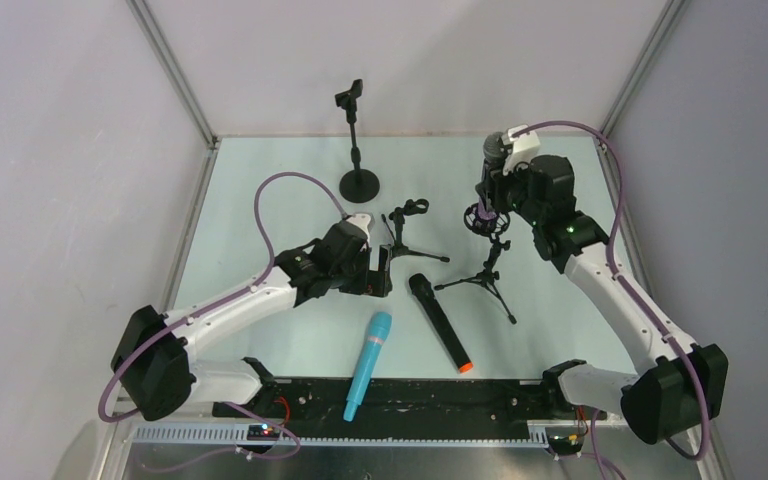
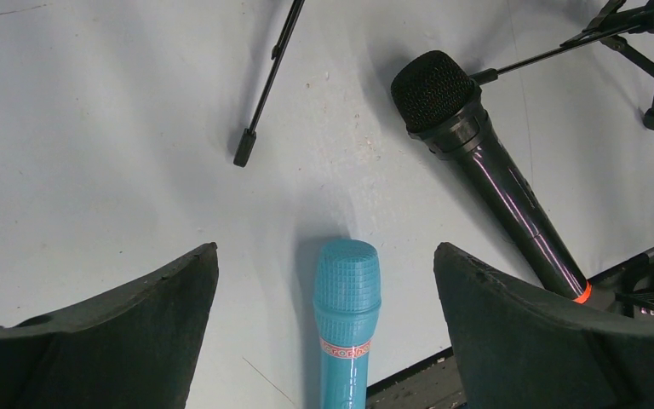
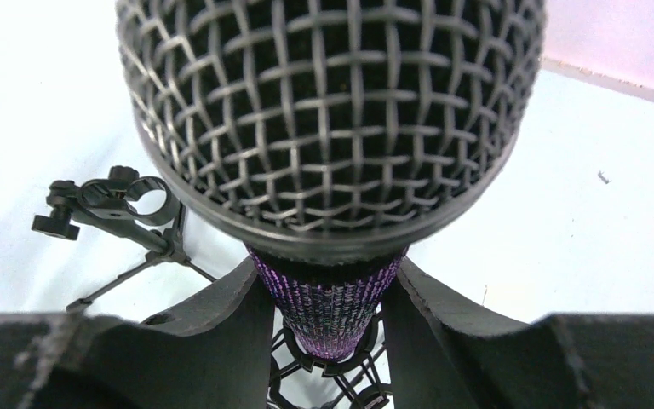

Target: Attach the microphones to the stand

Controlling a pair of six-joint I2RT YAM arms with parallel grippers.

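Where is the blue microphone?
In the top view, the blue microphone lies flat near the table's front edge, left of the black microphone, its head by the open left gripper.

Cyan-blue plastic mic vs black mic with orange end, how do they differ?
Head: the cyan-blue plastic microphone has a moulded grid head; the black microphone with the orange end, dark mesh. Pose: from above, the cyan head leans right, the black head left. Left wrist view: cyan shows between the fingers of the open left gripper, black off to one side. Shared: both lie flat on the table, unheld.
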